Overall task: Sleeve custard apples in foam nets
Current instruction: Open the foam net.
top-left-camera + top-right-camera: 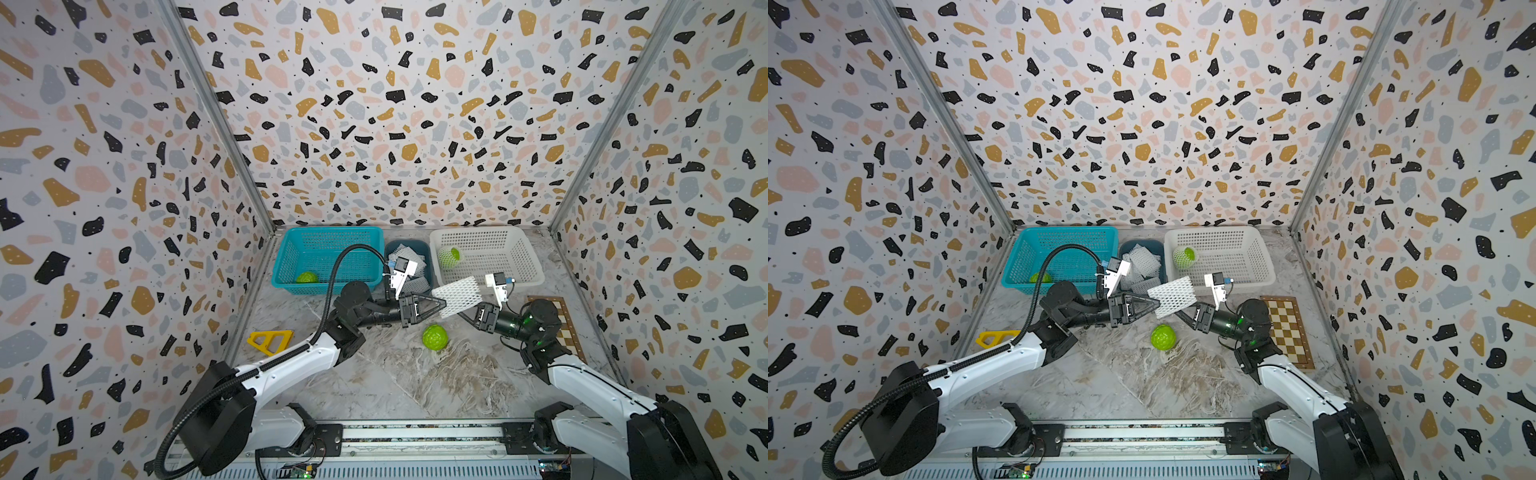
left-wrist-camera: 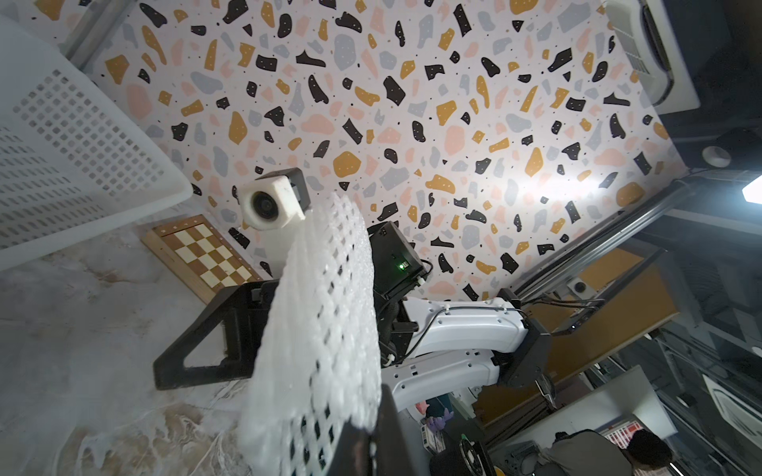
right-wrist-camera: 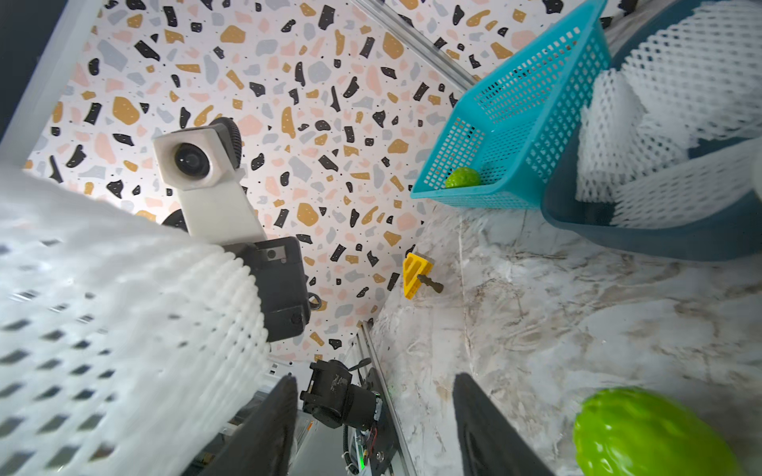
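My left jaws are clamped on one end of a foam net (image 1: 457, 297) held above the worktop (image 1: 415, 386). My right jaws stand parted beside its other end, gripping nothing. A bare custard apple (image 1: 434, 337) lies just below.

White, diamond-holed: foam net (image 1: 457, 296) at left gripper (image 1: 444, 305) tips. Bright green, scaly: custard apple (image 1: 435, 337) near that gripper. Teal: basket (image 1: 332, 231) beyond it. Brown-cream checks: board (image 1: 569, 332) beside right gripper (image 1: 465, 315).

Tabletop (image 1: 415, 386): teal basket (image 1: 287, 266), blue bin (image 1: 430, 266), white basket (image 1: 524, 259) (back row), custard apple (image 1: 434, 337), chessboard (image 1: 570, 330), yellow bracket (image 1: 270, 341).
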You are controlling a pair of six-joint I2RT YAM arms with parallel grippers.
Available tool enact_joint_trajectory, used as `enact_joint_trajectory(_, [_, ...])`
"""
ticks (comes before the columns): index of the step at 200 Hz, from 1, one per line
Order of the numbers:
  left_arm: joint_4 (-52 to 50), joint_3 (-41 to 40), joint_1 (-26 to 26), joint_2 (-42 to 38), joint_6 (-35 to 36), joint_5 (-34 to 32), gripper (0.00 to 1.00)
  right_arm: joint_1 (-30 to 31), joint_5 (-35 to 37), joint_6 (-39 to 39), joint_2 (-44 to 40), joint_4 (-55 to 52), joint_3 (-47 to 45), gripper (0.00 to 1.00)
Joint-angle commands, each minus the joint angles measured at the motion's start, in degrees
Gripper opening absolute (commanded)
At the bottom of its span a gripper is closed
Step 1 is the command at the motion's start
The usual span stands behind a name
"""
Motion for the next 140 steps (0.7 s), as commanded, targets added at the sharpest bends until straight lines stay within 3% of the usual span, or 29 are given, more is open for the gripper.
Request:
enact_joint_trajectory(1, [7.6,1.5,-0.3,-0.6,-0.9,4.2,0.0,0.3,-4.1,4.2,-1.5,11.7,1.0,0.61])
enact_joint_trajectory(36, [4.4,1.0,-0.3,-1.0,1.4,4.9,0.0,1.3,-6.6,5.2,-3.8,13.3,3.7,0.61])
enact_joint_trajectory(88, [7.7,2.0,-0.3,1.1,-1.2,7.2,0.0,6.9,-9.1,0.9,-4.9,9.0,7.3,0.61])
enact_joint_trajectory(140, [9.9,0.0,-0.2,0.4,-1.1,6.3,0.0,7.8,-9.7,1.4,-4.5,8.2,9.2,0.62])
